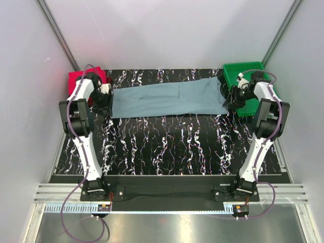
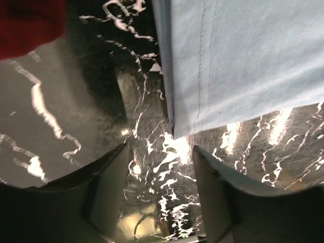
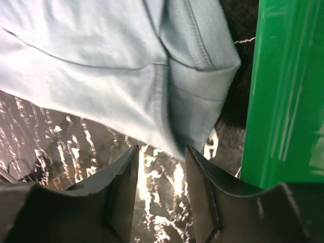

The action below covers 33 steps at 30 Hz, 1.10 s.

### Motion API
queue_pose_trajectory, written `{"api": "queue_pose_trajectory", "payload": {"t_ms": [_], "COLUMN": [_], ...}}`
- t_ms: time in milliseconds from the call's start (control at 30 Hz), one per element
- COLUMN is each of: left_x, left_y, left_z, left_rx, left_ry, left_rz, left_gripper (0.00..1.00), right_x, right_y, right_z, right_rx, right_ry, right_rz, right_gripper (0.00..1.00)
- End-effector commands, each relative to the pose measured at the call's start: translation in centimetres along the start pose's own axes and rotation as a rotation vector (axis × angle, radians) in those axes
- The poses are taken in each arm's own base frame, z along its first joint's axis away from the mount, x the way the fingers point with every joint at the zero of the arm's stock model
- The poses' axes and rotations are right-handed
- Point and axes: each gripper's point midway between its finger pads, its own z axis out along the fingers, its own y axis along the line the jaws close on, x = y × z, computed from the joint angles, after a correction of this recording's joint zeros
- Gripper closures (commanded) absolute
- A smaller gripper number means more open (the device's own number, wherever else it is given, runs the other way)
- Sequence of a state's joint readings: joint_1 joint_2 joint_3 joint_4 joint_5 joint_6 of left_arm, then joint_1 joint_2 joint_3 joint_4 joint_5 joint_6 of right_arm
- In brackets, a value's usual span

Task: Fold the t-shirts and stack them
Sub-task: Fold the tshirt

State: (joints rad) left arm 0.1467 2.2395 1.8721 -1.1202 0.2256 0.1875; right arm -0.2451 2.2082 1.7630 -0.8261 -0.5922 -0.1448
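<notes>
Grey-blue shirt (image 1: 167,99) lies flat, long strip across far tabletop (image 1: 167,147). Left claw (image 2: 159,152), right claw (image 3: 162,152): both gaping, empty, poised at corners of opposite ends. Step, likely: corner release after fold. Next: open wider, back away.

Left arm (image 1: 83,149): long white parts, black round joints. Right arm (image 1: 255,154): same white and black. Thin purple cable (image 1: 62,212) runs along each arm, loops out near bottom. Black chunky base (image 1: 94,186) under left arm, second black base (image 1: 242,188) under right arm. Left pincer (image 2: 159,169): two dark grey fingers (image 2: 109,177), thick, smooth, narrow toward tip. Right pincer (image 3: 162,174): two dark fingers too, same wedge shape, a bit shiny.
</notes>
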Motion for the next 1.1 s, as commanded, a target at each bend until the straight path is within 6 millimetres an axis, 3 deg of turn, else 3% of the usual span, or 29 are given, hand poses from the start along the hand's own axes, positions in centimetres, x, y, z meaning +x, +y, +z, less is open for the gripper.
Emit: {"api": "queue_pose_trajectory", "payload": {"t_ms": [0, 100, 200, 267, 500, 567, 767, 1067], "left_x": [-2.8, -5.1, -7.2, -8.4, -10.7, -11.8, -13.4, -11.4], "left_y": [0.0, -0.4, -1.5, -2.6, -7.7, -8.3, -8.6, -7.9], "left_z": [-6.3, -9.0, -9.5, -8.5, -3.3, -2.9, 0.8, 4.3], "left_rx": [-0.069, -0.091, -0.094, -0.081, -0.006, -0.009, -0.03, -0.072], "left_ry": [-0.181, -0.286, -0.333, -0.336, -0.307, -0.327, -0.312, -0.22], "left_rz": [0.013, 0.037, 0.083, 0.111, 0.193, 0.21, 0.242, 0.204], "left_gripper": [0.4, 0.39, 0.4, 0.41, 0.46, 0.46, 0.47, 0.44], "right_x": [-4.0, -5.9, -7.4, -7.7, -7.0, -6.8, -5.0, -3.6], "right_y": [3.1, 4.7, 6.7, 7.4, 10.0, 10.5, 11.7, 8.4], "right_z": [-5.6, -7.3, -7.7, -6.5, 1.1, 2.4, 6.0, 8.5], "right_rx": [0.003, -0.014, -0.086, -0.139, -0.181, -0.188, -0.2, -0.077], "right_ry": [-0.152, -0.227, -0.281, -0.265, -0.153, -0.138, -0.062, -0.023], "right_rz": [-0.08, -0.076, -0.069, -0.013, -0.056, -0.064, -0.071, -0.025], "right_gripper": [0.5, 0.49, 0.49, 0.5, 0.52, 0.51, 0.52, 0.5]}}
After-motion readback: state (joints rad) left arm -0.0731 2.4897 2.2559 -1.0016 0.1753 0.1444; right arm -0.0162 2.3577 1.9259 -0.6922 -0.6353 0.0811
